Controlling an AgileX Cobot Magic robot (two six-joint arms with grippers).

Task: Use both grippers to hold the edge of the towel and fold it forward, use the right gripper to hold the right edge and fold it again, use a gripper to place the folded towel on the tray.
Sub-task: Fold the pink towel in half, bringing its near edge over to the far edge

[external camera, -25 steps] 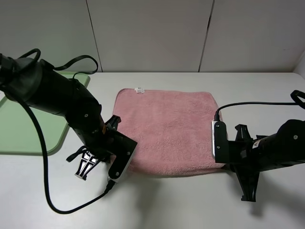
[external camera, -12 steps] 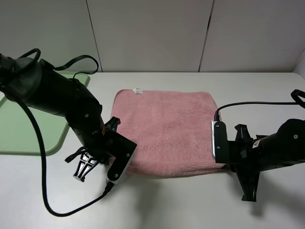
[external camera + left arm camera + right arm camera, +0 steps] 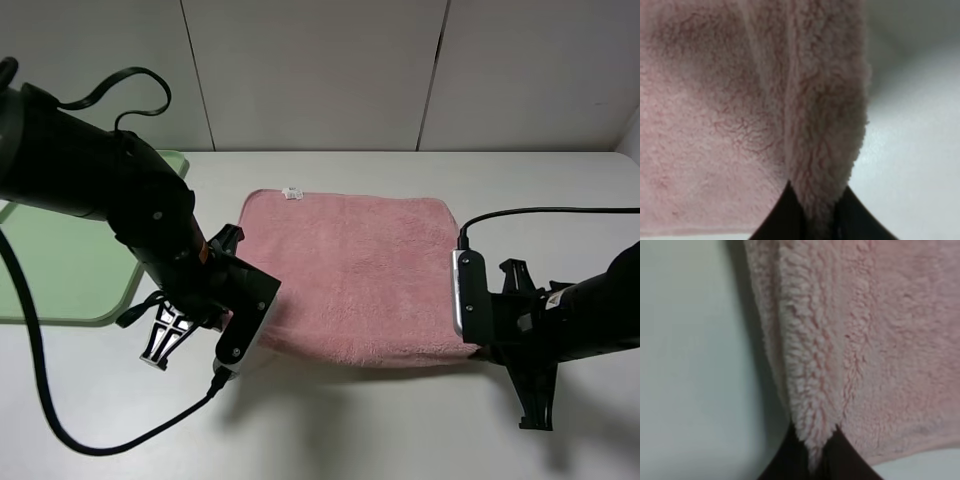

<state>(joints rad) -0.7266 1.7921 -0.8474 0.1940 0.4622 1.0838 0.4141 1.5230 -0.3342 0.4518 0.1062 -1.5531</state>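
Note:
The pink towel [image 3: 350, 265] lies spread on the white table, its small white tag [image 3: 293, 190] at the far left corner. My left gripper [image 3: 216, 319] is shut on the near left corner of the edge of the towel [image 3: 370, 358]. In the left wrist view the black fingertips [image 3: 785, 217] pinch a raised fold of the fluffy cloth [image 3: 822, 125]. My right gripper [image 3: 470, 342] is shut on the near right corner, and the right wrist view shows its dark fingertips [image 3: 840, 457] clamping a ridge of pile [image 3: 810, 365]. The pale green tray [image 3: 45, 275] sits at the left, partly behind the left arm.
Grey wall panels [image 3: 320, 70] stand behind the table's far edge. Black cables loop off both arms, one trailing over the table [image 3: 110, 445] at the front left. Bare white tabletop [image 3: 380, 430] lies in front of the towel.
The left arm has risen and swung a little left and back, lifting the towel's near left corner. The right arm has risen slightly. Both grips stay shut.

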